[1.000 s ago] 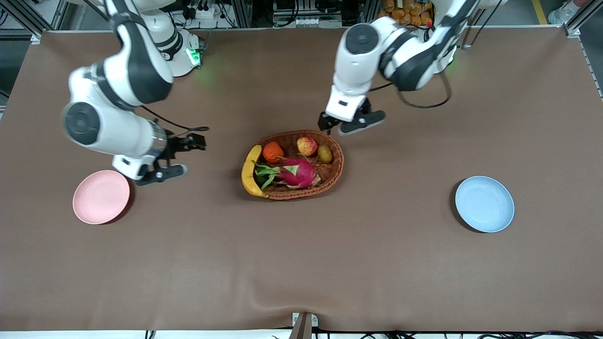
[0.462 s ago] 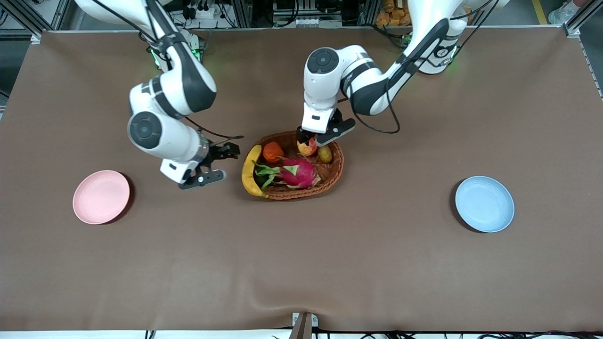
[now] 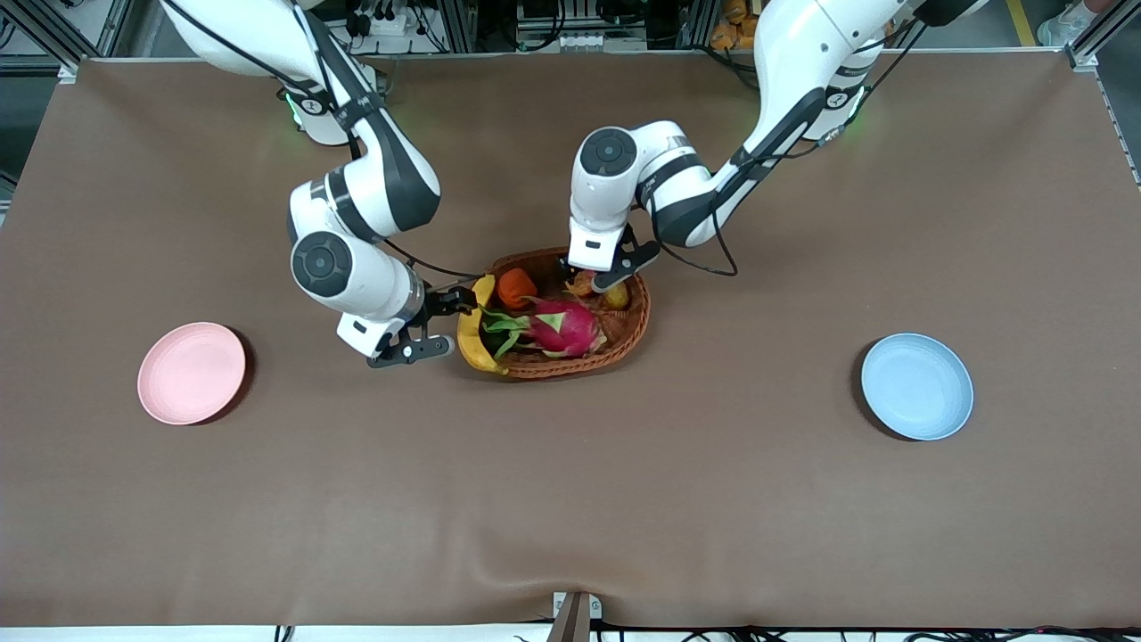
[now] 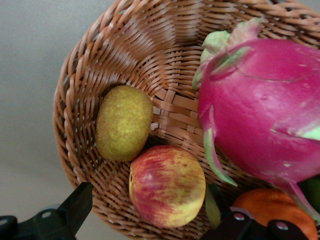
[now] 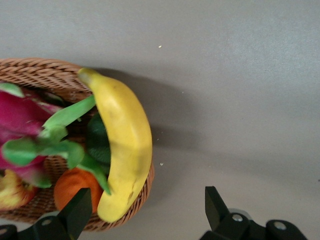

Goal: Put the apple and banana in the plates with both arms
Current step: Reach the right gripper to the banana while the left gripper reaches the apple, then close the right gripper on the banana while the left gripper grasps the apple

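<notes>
The red-and-yellow apple (image 4: 167,186) lies in the wicker basket (image 3: 635,323), beside the kiwi; in the front view the left gripper covers most of the apple (image 3: 583,284). My left gripper (image 3: 595,275) is open and low over the apple, a finger on either side; it also shows in the left wrist view (image 4: 150,222). The yellow banana (image 3: 470,326) rests on the basket's rim at the right arm's end, and shows in the right wrist view (image 5: 125,145). My right gripper (image 3: 437,325) is open just beside the banana (image 5: 146,212). The pink plate (image 3: 191,373) and the blue plate (image 3: 916,386) are empty.
The basket also holds a pink dragon fruit (image 3: 563,326), an orange fruit (image 3: 516,287) and a brownish-green kiwi (image 3: 615,293). The pink plate lies toward the right arm's end of the table, the blue plate toward the left arm's end.
Both arms have moved in to the basket. My left gripper has come down over the apple. My right gripper has moved from near the pink plate to the banana.
</notes>
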You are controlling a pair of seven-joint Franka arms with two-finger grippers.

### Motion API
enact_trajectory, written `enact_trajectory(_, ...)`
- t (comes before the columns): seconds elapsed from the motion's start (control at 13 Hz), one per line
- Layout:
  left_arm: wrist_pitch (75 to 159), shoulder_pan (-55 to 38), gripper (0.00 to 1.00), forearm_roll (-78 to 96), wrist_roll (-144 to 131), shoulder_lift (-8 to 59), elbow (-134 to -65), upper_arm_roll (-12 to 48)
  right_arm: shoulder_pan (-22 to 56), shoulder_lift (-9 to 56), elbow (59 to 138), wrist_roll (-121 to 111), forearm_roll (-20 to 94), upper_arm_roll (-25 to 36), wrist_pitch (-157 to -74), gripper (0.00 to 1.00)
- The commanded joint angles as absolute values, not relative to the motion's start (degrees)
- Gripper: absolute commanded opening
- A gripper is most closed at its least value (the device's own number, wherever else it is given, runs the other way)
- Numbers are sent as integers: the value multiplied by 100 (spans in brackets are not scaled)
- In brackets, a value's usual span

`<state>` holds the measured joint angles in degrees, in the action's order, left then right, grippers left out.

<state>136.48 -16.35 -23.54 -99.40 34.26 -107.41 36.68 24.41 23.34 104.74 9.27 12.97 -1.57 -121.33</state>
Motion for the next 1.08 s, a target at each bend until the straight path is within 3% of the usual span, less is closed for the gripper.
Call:
enact_trajectory(0.0,14034,-1626,100,-2514,-10125,3682,-10626,3665,2487,2583,10336,1238,1433,-132,-12251,100)
enact_trajectory(0.23,14203,-1652,100,-2505,-10125,3797,-10626,3665,2636,2777,10336,1441,1433,-132,-12629,100)
enact_trajectory(0.38,14212,-1679,93,-2505,-10125,3884,-10617,3665,2724,2882,10319,1590,1424,-132,-12805,100)
enact_trajectory(0.54,14212,-1687,76,-2505,-10125,4042,-10442,3665,2742,2979,10318,1591,1424,-132,-12928,100)
enact_trajectory(0.62,14212,-1687,62,-2505,-10125,4052,-10415,3665,2742,3023,10318,1591,1424,-132,-12946,97)
enact_trajectory(0.69,14212,-1661,35,-2496,-10134,4043,-10415,3665,2742,3041,10318,1591,1424,-132,-12946,74)
enact_trajectory(0.77,14212,-1635,0,-2487,-10125,4034,-10406,3665,2733,3041,10318,1591,1424,-132,-12929,50)
enact_trajectory(0.92,14194,-1547,0,-2496,-10116,3964,-10336,3665,2725,3032,10327,1591,1424,-132,-12911,10)
enact_trajectory(1.0,14160,-1512,0,-2487,-10125,3799,-10319,3665,2725,3032,10327,1591,1424,-132,-12911,0)
